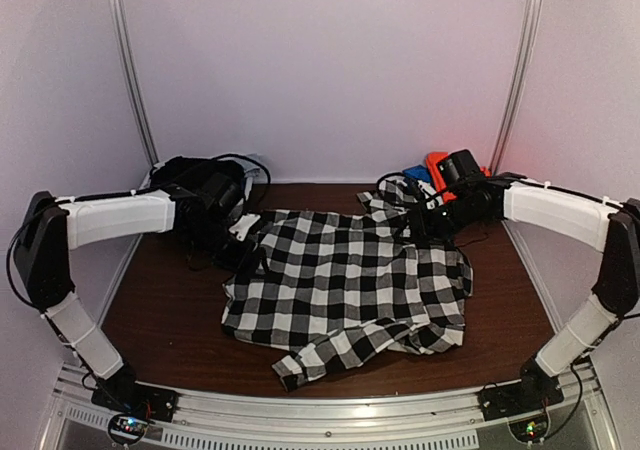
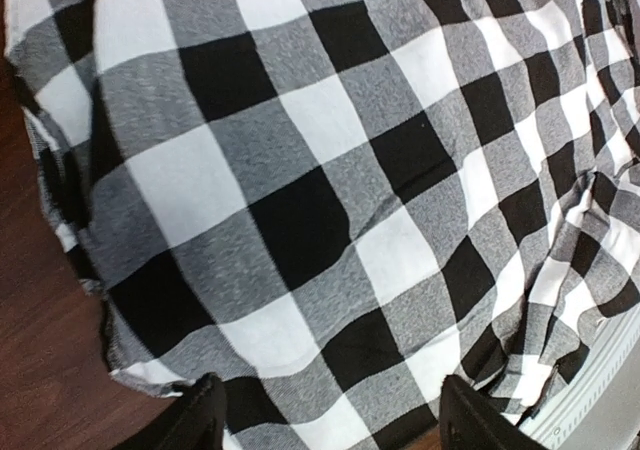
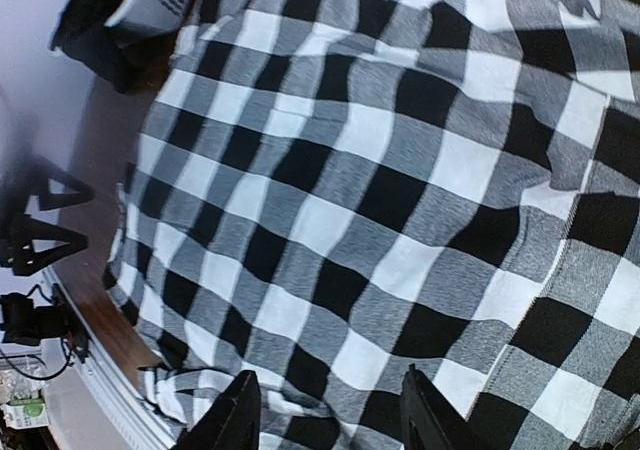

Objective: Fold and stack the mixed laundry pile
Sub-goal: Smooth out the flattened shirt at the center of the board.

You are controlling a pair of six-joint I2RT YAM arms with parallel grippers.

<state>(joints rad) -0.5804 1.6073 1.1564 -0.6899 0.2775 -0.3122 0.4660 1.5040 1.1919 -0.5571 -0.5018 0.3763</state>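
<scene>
Across the tabletop (image 1: 160,310) your checked shirt (image 1: 350,280) lies spread, unfolded, not stacked; both jaws hang open, empty.

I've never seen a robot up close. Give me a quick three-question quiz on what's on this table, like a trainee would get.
1. True or false: the checked shirt lies spread out on the brown table.
2. Where is the orange-red cloth? A) at the near table edge B) at the back right C) in the left claw
3. Fill in: the left claw and the right claw both have their fingers ___ above the shirt, with nothing gripped between them.
Key: 1 true; 2 B; 3 open.
</scene>
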